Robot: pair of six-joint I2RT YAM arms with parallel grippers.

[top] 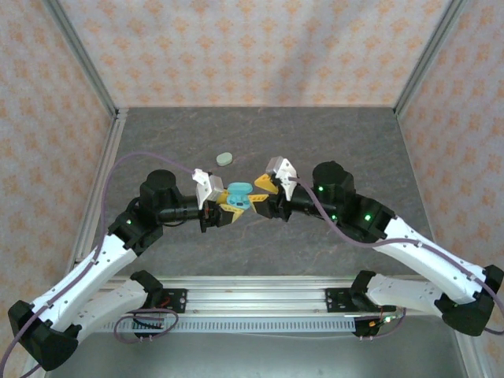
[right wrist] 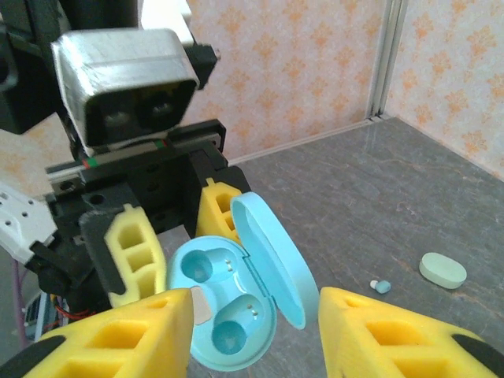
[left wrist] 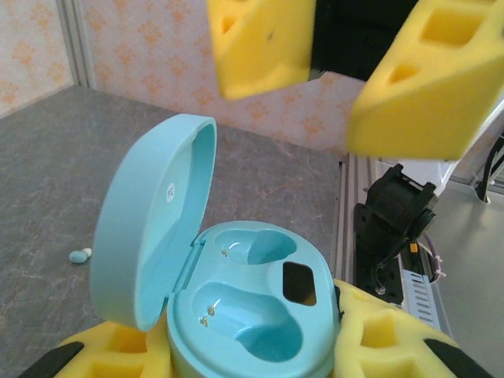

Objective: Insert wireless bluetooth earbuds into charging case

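A light blue charging case (left wrist: 260, 303) is held above the table with its lid (left wrist: 150, 213) swung open and upright. My left gripper (left wrist: 252, 335) is shut on the case body, one yellow finger on each side. Both wells are empty and show gold contacts. From the top the case (top: 239, 193) hangs between the two grippers. My right gripper (right wrist: 253, 335) is open just in front of the case (right wrist: 224, 311), with nothing between its fingers (left wrist: 421, 87). Two tiny bluish-white earbuds lie on the grey table, also seen past the lid (left wrist: 80, 255).
A pale green closed oval case (top: 224, 158) lies on the table behind the grippers, close to one of the earbuds (right wrist: 442, 269). A metal rail (top: 260, 303) runs along the near edge. Patterned walls enclose the grey table (top: 331, 142) on three sides.
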